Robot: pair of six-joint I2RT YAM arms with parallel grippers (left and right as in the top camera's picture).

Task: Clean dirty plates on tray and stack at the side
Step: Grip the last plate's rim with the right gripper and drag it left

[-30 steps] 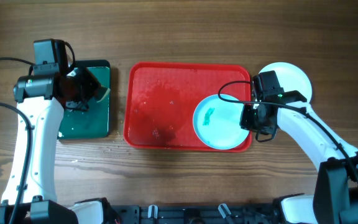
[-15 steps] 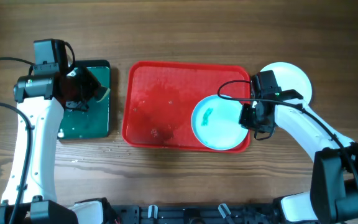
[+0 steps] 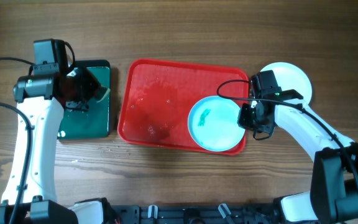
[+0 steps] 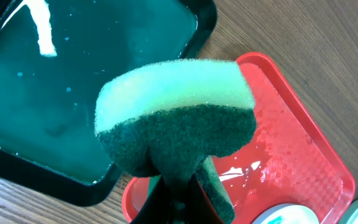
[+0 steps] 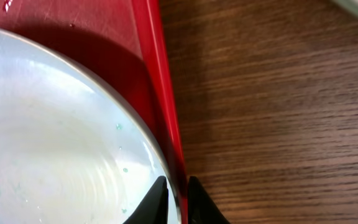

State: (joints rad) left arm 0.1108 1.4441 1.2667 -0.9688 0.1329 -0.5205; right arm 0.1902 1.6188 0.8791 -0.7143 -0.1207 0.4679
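A light turquoise plate (image 3: 213, 124) with a small teal smear lies at the right end of the red tray (image 3: 160, 93). My right gripper (image 3: 252, 121) is shut across the plate's right edge and the tray's rim. In the right wrist view, one finger of the gripper (image 5: 176, 199) is inside the plate (image 5: 61, 143) and the other is outside the tray rim (image 5: 154, 74). A white plate (image 3: 291, 78) lies on the table to the right. My left gripper (image 4: 176, 205) is shut on a green and yellow sponge (image 4: 176, 118), held above the dark green tray (image 3: 86, 121).
The dark green tray (image 4: 73, 93) holds wet liquid and lies left of the red tray (image 4: 291, 162). The red tray's floor is wet. Bare wooden table runs along the front and back. A cable loops over the right arm.
The red tray and the turquoise plate have slid left and turned slightly, with the right gripper on their edge. The left arm and sponge have not moved.
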